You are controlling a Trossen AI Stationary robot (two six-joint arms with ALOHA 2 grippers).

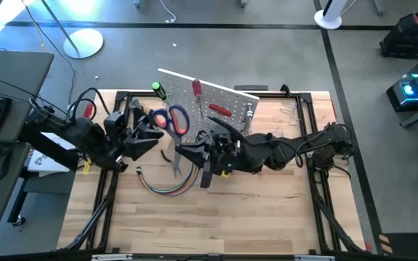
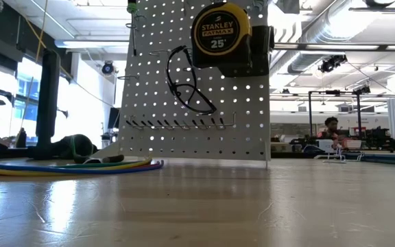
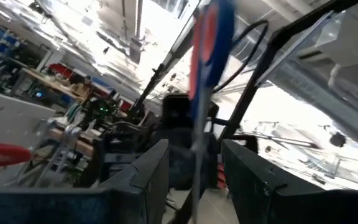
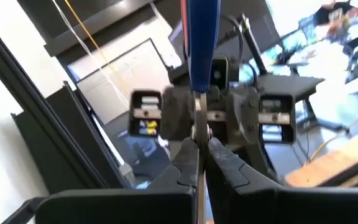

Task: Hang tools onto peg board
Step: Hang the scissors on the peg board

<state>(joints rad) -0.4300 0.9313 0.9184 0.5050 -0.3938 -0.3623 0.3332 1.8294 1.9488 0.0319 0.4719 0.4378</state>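
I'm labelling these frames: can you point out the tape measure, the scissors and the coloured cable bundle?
tape measure [image 2: 221, 34]: low view, on its yellow face.
scissors [image 1: 173, 119]: high view, on the handle loops.
coloured cable bundle [image 1: 164, 188]: high view, on the bottom of its curve.

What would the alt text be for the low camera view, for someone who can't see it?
A white peg board stands upright on a wooden table, holding a yellow tape measure near its top and dark safety glasses below it. Coloured cables lie at left; neither gripper appears.
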